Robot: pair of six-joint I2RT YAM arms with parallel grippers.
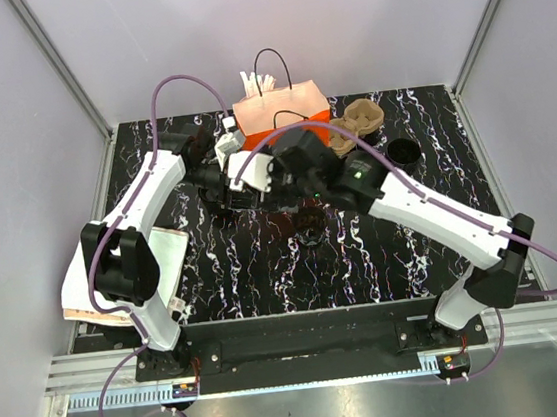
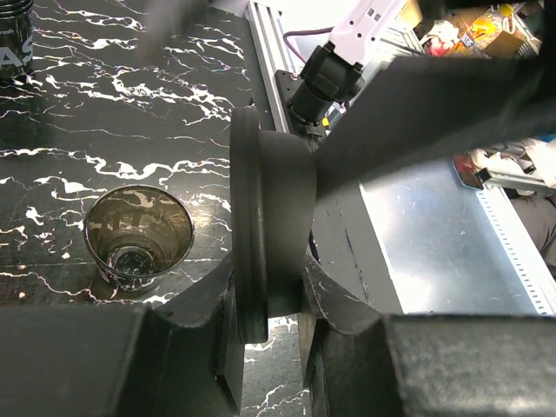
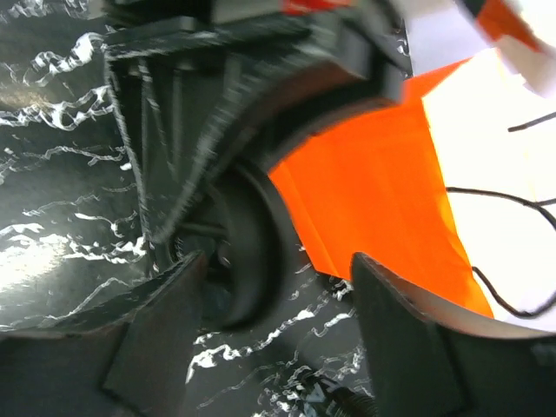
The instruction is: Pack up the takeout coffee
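Observation:
The takeout coffee (image 1: pixel 311 230), a small dark round cup, stands open-topped on the black marbled table in front of both grippers; it also shows in the left wrist view (image 2: pixel 139 234). My left gripper (image 1: pixel 234 185) (image 2: pixel 268 291) is shut on a squat black ringed piece (image 2: pixel 265 217), held on edge above the table. My right gripper (image 1: pixel 289 172) (image 3: pixel 278 261) is open, close beside the left one, with that ringed piece (image 3: pixel 248 252) just inside its left finger. The orange paper bag (image 1: pixel 280 111) (image 3: pixel 373 174) stands open right behind both grippers.
A brown cardboard cup carrier (image 1: pixel 355 124) sits right of the bag. A taller black cup-like stack (image 1: pixel 403 152) (image 2: pixel 16 35) stands at the right. White items (image 1: pixel 254 78) poke up behind the bag. Folded papers (image 1: pixel 168 256) lie at the left edge. Grey walls enclose the table.

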